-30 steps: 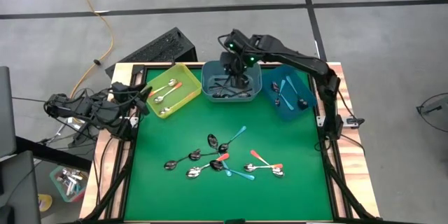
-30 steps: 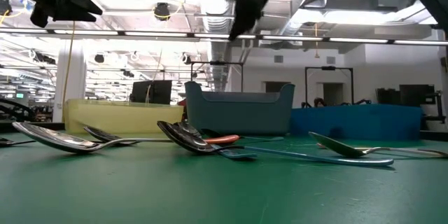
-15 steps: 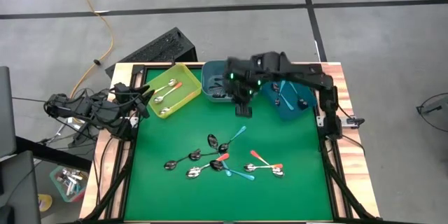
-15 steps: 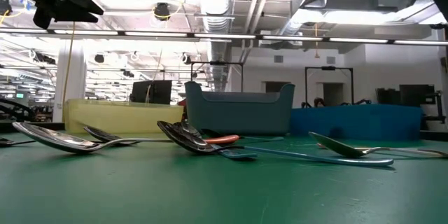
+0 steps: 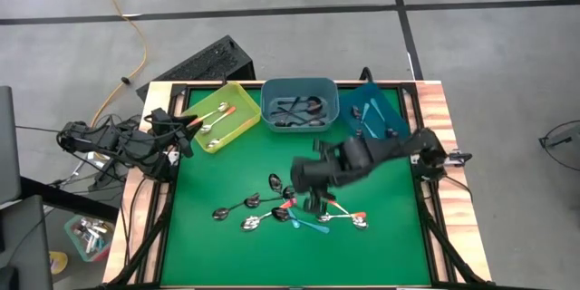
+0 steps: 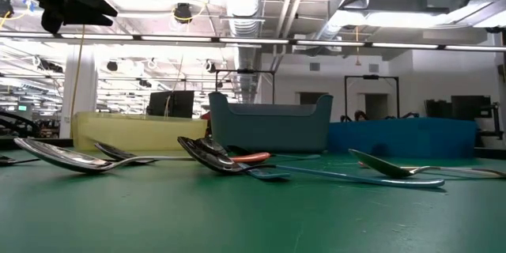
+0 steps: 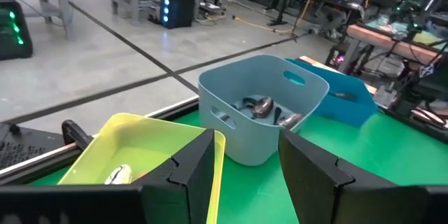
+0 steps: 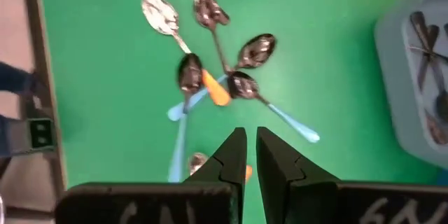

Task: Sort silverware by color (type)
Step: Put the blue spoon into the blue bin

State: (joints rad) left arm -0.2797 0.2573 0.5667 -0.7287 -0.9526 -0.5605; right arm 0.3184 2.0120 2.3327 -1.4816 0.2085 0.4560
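Lying loose: small shiny-bowled spoons with orange, teal and dark metal handles — clustered mid-mat.
Yellow plastic bin: orange-handled spoons inside.
Grey-blue bin: dark metal spoons.
Dark blue bin: teal-handled spoons.
Right gripper: above the cluster, jaws narrow, empty.
Left gripper: beside yellow bin — jaws parted, empty.
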